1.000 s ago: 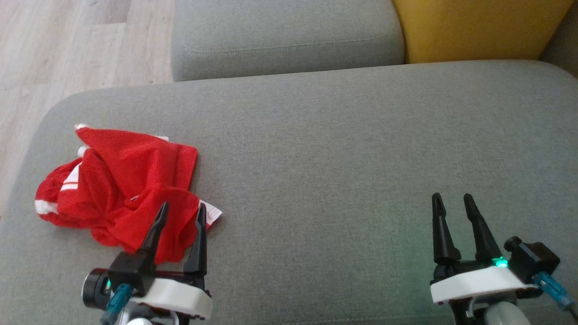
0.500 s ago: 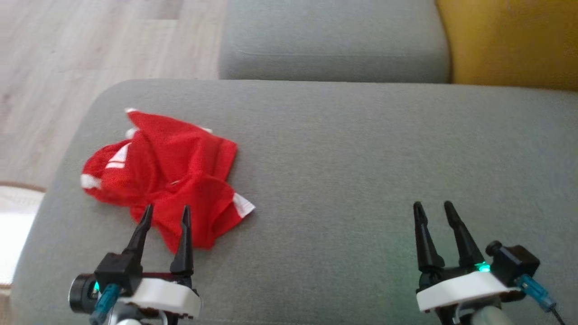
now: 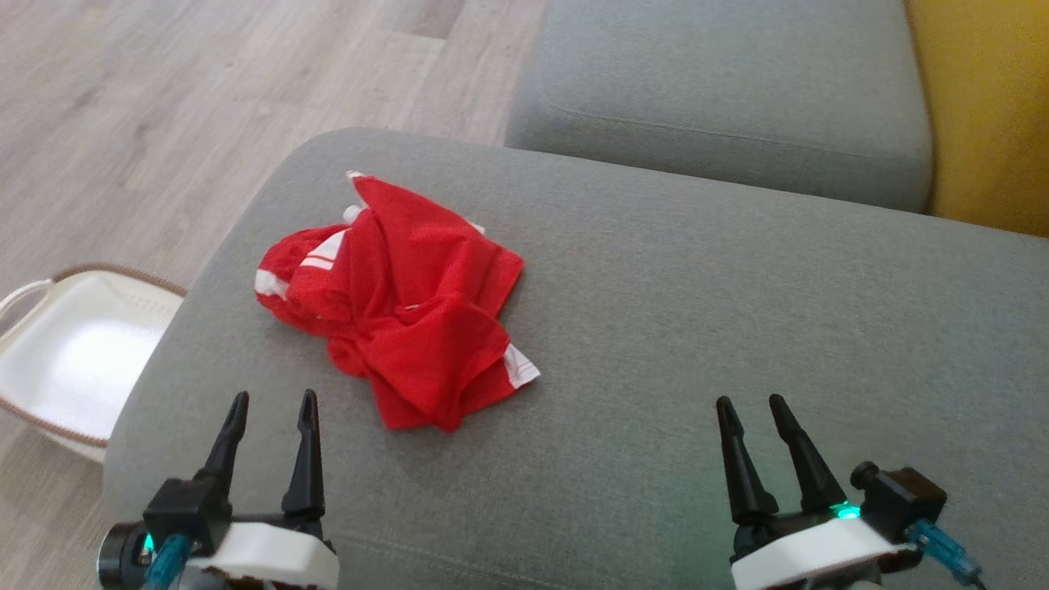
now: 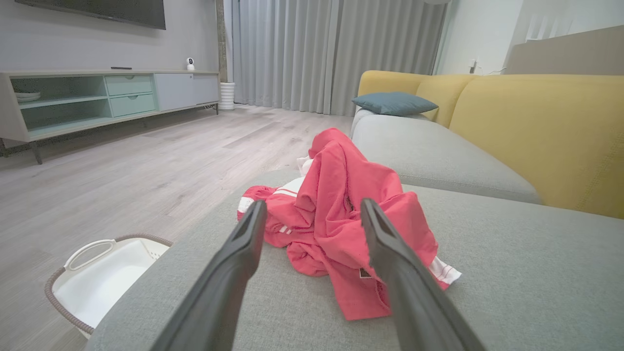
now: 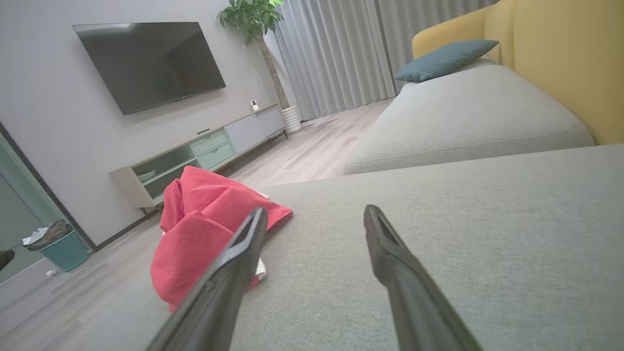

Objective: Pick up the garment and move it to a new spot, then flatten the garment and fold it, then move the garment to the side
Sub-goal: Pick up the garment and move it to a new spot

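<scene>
One red garment lay crumpled on the left part of a grey sofa cushion, apart from two grippers: the left gripper near its closest edge, the right gripper well apart, both spread wide and empty, with one white basket on the floor beside.

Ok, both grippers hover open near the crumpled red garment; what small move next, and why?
Probably ease the left gripper forward and slightly right onto the near edge of the crumpled red garment: its fingers are open, just short of the cloth, while the right gripper sits farther off over bare grey cushion.
</scene>
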Robot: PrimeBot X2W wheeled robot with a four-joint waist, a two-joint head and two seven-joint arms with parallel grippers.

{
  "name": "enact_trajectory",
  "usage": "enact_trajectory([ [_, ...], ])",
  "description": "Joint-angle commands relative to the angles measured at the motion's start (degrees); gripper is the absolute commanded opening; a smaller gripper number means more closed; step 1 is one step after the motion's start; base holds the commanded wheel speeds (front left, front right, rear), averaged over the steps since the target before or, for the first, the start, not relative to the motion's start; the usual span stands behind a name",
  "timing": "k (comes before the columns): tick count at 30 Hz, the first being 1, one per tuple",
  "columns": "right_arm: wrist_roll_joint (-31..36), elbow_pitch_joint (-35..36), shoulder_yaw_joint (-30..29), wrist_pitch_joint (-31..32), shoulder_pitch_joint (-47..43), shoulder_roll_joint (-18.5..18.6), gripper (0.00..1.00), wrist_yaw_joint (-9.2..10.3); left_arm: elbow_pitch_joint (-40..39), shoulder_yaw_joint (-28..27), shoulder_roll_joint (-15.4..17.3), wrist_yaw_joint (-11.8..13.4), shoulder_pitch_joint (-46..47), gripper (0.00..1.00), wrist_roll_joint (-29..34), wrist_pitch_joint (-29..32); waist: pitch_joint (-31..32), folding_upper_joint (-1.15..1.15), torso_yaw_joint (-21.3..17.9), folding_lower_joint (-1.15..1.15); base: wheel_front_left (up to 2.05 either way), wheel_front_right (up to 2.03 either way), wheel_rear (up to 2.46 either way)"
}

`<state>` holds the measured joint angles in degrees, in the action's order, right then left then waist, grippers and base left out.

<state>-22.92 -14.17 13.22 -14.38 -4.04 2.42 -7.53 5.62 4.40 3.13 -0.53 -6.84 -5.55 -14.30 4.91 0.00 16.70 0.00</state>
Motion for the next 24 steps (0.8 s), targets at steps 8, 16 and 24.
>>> enact_trajectory([
  [8,-1.0,1.6,2.4,-0.6,1.5,0.5,1.00,0.04,-2.4,-3.8,-0.2,-0.6,2.5,1.00,0.7,-0.7,-0.5,0.00,2.2,0.00,0.00,0.00,0.00],
  [16,0.0,1.9,1.2,-0.6,2.7,0.5,1.00,0.04,-3.3,-6.0,0.3,-1.3,4.9,1.00,1.1,-0.7,-2.9,0.00,0.7,0.00,0.00,0.00,0.00],
  [24,2.6,3.8,-3.6,-0.6,6.3,0.5,1.00,0.04,2.2,-7.6,6.4,-4.7,16.1,1.00,0.7,-0.7,-9.3,0.00,-2.5,0.00,0.00,0.00,0.00],
])
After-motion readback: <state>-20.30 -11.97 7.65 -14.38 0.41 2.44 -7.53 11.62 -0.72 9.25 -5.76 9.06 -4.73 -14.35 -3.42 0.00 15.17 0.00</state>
